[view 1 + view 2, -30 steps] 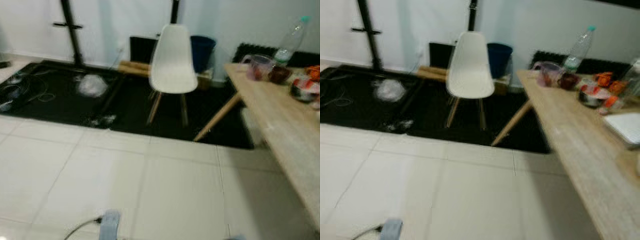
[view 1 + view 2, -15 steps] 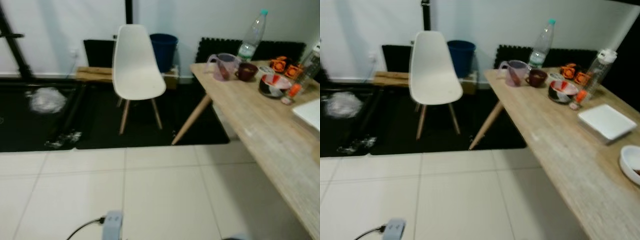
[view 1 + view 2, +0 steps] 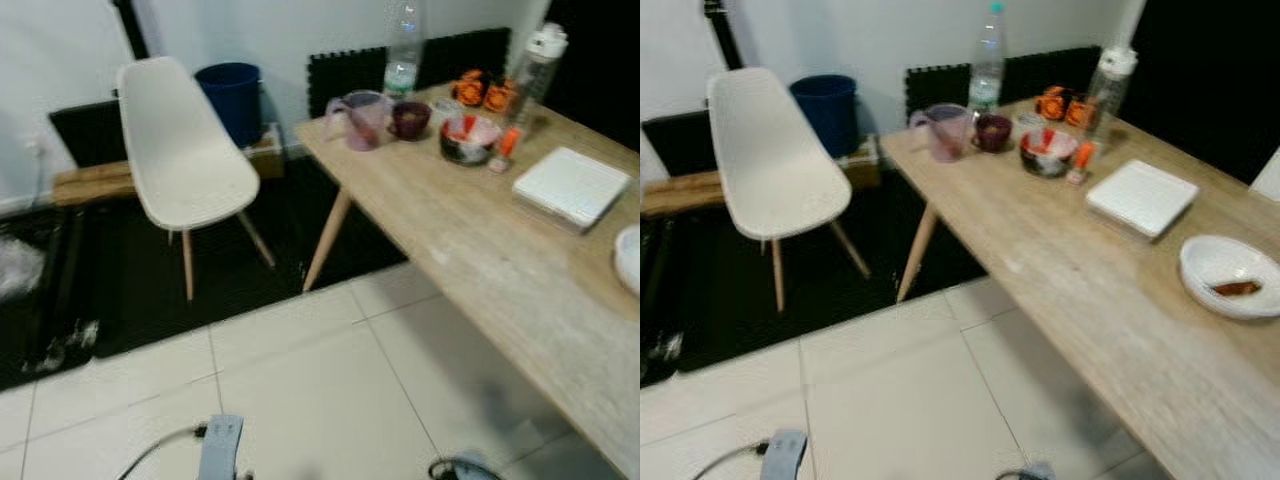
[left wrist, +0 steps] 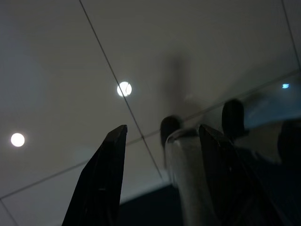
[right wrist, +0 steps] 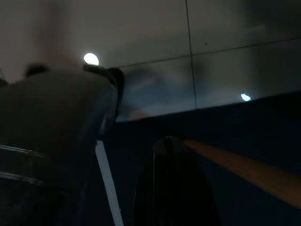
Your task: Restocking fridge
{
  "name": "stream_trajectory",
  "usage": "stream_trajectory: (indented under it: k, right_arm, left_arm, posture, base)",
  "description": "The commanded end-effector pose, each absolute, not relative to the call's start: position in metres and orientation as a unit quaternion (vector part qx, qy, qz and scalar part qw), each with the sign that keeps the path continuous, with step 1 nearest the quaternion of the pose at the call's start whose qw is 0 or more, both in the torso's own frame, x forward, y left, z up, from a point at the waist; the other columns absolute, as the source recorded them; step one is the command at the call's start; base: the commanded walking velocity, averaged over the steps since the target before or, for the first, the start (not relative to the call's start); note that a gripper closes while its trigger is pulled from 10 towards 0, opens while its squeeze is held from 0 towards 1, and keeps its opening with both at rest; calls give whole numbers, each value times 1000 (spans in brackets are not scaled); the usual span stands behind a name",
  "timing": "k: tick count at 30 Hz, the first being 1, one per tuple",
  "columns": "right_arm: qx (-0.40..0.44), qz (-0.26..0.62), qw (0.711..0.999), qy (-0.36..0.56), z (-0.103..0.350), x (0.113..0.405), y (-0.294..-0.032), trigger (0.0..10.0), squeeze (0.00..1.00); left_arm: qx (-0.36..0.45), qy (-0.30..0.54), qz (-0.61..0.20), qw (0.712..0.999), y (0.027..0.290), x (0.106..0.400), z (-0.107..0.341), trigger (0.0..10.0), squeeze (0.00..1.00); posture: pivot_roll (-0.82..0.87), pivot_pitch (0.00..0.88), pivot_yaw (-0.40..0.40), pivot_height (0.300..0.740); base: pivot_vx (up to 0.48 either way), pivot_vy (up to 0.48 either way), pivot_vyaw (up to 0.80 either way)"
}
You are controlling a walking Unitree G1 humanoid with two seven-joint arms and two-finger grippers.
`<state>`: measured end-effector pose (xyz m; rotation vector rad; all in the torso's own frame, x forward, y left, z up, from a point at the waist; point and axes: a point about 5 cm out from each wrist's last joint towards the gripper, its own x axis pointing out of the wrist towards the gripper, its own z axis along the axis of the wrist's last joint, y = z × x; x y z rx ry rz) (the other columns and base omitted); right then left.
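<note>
While both arms are hanging idle over the floor (image 3: 300, 380), left gripper (image 4: 160, 165) parted and empty, right gripper (image 5: 171, 188) not readable, you are facing the table (image 3: 1060, 270), where bottle (image 3: 987, 55) and bowl (image 3: 1228, 274) are waiting; no fridge nearby.

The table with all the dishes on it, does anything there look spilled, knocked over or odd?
Nothing looks spilled or knocked over. On the wooden table the water bottle, the pink jug, the dark mug and the tall shaker bottle stand upright. The white bowl near the edge holds a brown scrap of food.
</note>
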<state>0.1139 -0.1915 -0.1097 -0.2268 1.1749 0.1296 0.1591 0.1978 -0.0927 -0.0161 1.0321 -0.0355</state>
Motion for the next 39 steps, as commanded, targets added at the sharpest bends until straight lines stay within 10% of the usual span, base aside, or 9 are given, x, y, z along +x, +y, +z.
stream_trajectory:
  k: [1,39]
  right_arm:
    - [-98,61,816,566,-113,103,-186,10000,0]
    - [-134,89,806,569,-118,89,-175,10000,0]
  left_arm:
    - [4,510,-8,860,209,149,-95,10000,0]
    - [15,518,48,854,271,128,-85,10000,0]
  posture:
    - [124,0,35,740]
    - [120,0,-16,740]
  base:
    - [0,0,0]
    - [0,0,0]
